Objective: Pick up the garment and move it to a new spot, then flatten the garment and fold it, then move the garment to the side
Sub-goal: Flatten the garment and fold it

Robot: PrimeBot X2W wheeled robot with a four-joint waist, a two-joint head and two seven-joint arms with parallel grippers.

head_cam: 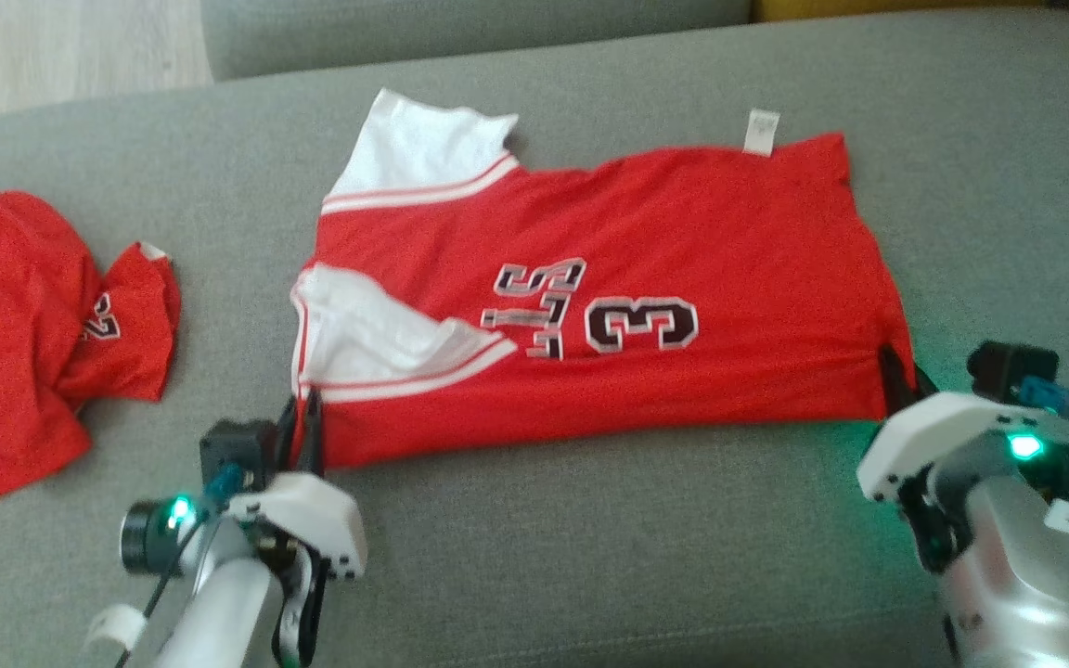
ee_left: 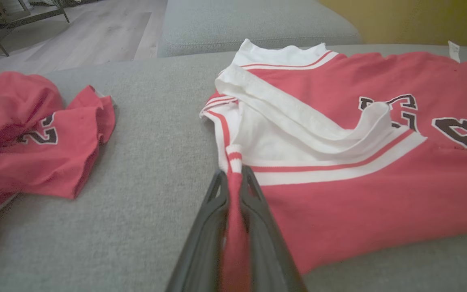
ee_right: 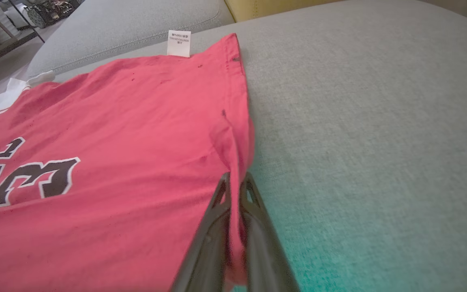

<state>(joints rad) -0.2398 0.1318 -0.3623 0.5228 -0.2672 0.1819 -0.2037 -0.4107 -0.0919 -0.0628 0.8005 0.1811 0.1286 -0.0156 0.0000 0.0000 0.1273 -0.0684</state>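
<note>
the garment (head_cam: pixel 609 278), a red jersey with white sleeves edged in red and white stripes, lies spread on the grey cushion (head_cam: pixel 590 538), stretched between the two grippers. black lettering and a large "3" outlined in white run across its middle. the left gripper (head_cam: pixel 304 422) has its jaws closed tight on the near corner by a sleeve. in the left wrist view a strip of red cloth with a striped band sits pinched between them. the white sleeve (ee_left: pixel 298 134) lies folded over just beyond them and to their right. the right gripper (head_cam: pixel 894 376) is also clamped on a hem corner, red cloth pressed between its jaws, with the rest of the jersey spreading away to their left. a small white label (ee_right: pixel 178 42) sticks out from the far edge, well beyond the right jaws. a second red garment (head_cam: pixel 24 325) lies crumpled well to the left of the left jaws, apart from the jersey.
</note>
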